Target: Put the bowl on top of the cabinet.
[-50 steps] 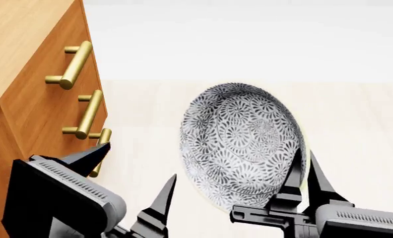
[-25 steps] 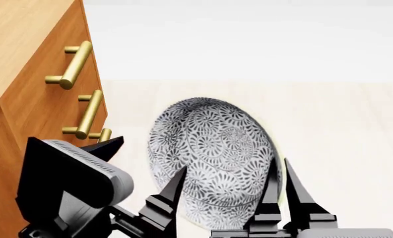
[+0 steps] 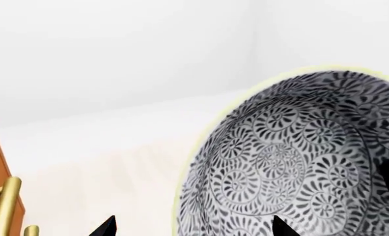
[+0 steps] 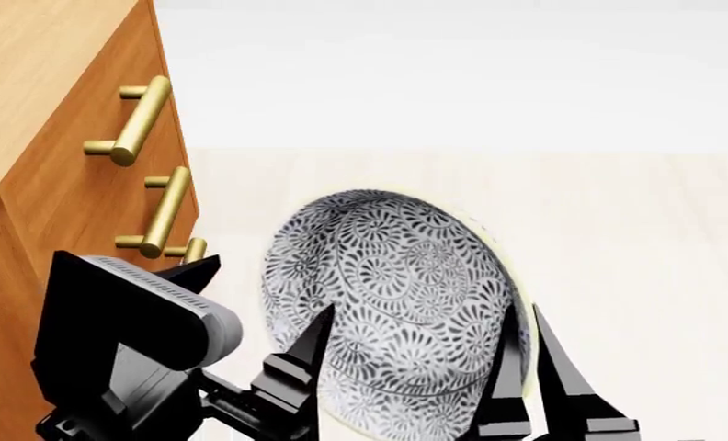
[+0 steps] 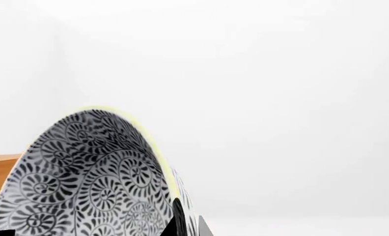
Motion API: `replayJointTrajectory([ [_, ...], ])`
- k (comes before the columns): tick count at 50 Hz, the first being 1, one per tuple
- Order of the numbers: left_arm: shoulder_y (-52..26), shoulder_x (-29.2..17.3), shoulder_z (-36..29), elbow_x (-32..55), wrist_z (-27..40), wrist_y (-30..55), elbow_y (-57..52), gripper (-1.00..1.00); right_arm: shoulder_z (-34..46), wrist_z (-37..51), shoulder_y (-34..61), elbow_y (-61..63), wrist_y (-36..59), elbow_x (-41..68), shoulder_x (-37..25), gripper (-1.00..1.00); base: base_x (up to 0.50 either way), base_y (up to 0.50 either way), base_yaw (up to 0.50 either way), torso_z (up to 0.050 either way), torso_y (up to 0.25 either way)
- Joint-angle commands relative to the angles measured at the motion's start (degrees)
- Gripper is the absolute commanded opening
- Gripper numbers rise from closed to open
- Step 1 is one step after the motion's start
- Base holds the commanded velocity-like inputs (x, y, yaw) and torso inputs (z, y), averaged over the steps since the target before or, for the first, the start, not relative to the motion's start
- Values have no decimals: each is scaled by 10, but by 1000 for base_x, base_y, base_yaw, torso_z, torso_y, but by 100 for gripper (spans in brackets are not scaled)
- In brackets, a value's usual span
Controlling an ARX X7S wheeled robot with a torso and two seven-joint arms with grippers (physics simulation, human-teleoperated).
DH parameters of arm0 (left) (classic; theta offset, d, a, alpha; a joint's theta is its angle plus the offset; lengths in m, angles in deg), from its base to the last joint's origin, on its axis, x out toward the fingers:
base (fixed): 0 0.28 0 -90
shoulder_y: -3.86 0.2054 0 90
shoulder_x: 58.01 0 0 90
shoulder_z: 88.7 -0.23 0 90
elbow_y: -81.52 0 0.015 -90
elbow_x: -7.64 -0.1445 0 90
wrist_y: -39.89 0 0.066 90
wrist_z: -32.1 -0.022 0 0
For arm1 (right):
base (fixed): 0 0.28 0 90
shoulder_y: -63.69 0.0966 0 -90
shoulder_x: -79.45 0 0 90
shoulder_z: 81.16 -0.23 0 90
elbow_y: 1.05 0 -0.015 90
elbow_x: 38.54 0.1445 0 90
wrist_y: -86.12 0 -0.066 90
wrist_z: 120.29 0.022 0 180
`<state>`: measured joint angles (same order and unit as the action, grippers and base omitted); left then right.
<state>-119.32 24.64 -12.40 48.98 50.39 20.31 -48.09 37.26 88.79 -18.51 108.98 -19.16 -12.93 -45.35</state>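
The bowl [image 4: 389,312], white with a dense grey-black floral pattern and a pale rim, hangs tilted on its side above the floor, right of the cabinet [image 4: 58,193]. My right gripper [image 4: 526,367] is shut on the bowl's rim, one finger inside and one outside, as the right wrist view also shows at the right gripper [image 5: 186,227] and bowl [image 5: 90,182]. My left gripper [image 4: 256,308] stands open between cabinet and bowl. In the left wrist view the left gripper [image 3: 192,228] has its tips on either side of the rim of the bowl [image 3: 292,162]; contact cannot be told.
The cabinet's lighter wooden top [image 4: 33,73] lies higher at the far left of the head view, with brass bar handles [image 4: 137,119] on its front. Pale floor [image 4: 634,239] stretches to the right, and a white wall [image 4: 462,73] stands behind.
The bowl, held in the right gripper, has moved left and lower in the head view, toward the cabinet. The left gripper has shifted right, its near finger now overlapping the bowl.
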Motion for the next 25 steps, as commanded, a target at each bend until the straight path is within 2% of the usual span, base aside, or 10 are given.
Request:
replayJointTrajectory([
  [1, 7, -1, -3, -24, -2, -31, 29, 100, -14, -4, -17, 37, -9, -18, -8, -100, 0, 0, 0, 0, 0],
  [25, 22, -27, -21, -51, -5, -83, 68, 100, -16, -9, -34, 39, -29, -18, -14, -100, 0, 0, 0, 0, 0],
])
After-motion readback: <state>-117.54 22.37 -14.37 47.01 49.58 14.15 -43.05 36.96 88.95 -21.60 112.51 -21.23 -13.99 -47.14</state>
